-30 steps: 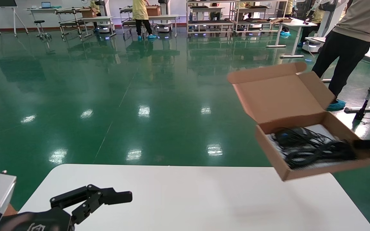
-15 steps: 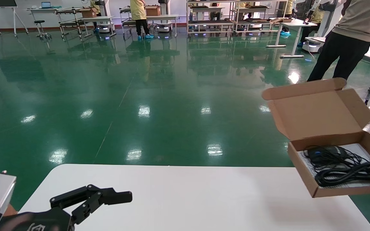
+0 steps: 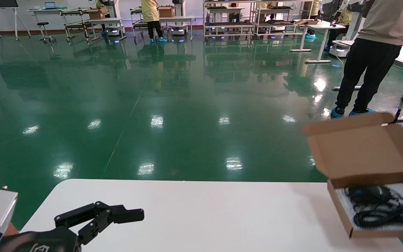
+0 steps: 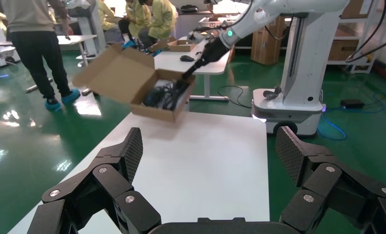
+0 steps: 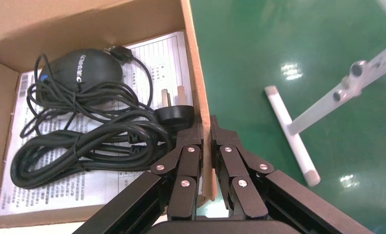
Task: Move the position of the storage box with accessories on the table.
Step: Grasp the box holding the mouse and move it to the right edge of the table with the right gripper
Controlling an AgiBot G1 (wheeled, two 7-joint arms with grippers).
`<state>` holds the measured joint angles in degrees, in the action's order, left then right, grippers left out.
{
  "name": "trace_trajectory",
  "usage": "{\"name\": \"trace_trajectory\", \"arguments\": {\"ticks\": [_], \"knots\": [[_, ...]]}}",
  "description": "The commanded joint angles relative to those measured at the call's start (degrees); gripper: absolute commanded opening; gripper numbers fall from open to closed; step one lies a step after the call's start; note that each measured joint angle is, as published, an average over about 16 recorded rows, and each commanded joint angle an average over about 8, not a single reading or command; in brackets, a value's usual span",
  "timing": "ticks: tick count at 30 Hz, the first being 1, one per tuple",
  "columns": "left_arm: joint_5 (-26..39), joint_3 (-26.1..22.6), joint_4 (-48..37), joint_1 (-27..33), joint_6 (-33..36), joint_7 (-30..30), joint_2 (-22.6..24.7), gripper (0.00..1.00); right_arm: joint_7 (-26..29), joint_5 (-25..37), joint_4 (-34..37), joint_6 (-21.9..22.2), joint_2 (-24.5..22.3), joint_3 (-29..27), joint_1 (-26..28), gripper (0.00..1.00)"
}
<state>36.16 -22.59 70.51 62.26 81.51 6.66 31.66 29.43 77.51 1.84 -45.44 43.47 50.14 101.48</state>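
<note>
The storage box point(image 3: 339, 210), brown cardboard with its flap lid standing open, hangs just above the right end of the white table point(image 3: 205, 217). Inside lie the accessories: a coiled black cable point(image 5: 84, 146), a black computer mouse point(image 5: 81, 70), a plug point(image 5: 174, 114) and a printed white sheet point(image 5: 157, 53). My right gripper point(image 5: 205, 127) is shut on the box's side wall point(image 5: 193, 63), one finger inside and one outside. The left wrist view shows the box point(image 4: 132, 78) raised over the table's far corner. My left gripper point(image 4: 208, 141) stays open and empty over the table's near left corner.
A person in black trousers point(image 3: 369, 59) stands on the green floor beyond the box. A white desk's leg point(image 5: 293, 136) lies below the box's outer side. Another robot's white base point(image 4: 298, 97) stands past the table's far edge.
The box has travelled to the right and down in my right gripper, from high above the table's edge to just above its right end. The left arm has not moved.
</note>
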Motion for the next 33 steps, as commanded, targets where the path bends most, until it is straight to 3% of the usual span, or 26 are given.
{"name": "trace_trajectory", "arguments": {"ticks": [1, 33], "knots": [[0.0, 0.0, 0.0, 0.0, 0.0, 0.0, 0.0, 1.0, -0.1, -0.5, -0.1, 0.5, 0.1, -0.4, -1.3, 0.0], [0.0, 0.0, 0.0, 0.0, 0.0, 0.0, 0.0, 1.0, -2.0, -4.5, -1.8, 1.8, 2.4, -3.2, -9.6, 0.0]]}}
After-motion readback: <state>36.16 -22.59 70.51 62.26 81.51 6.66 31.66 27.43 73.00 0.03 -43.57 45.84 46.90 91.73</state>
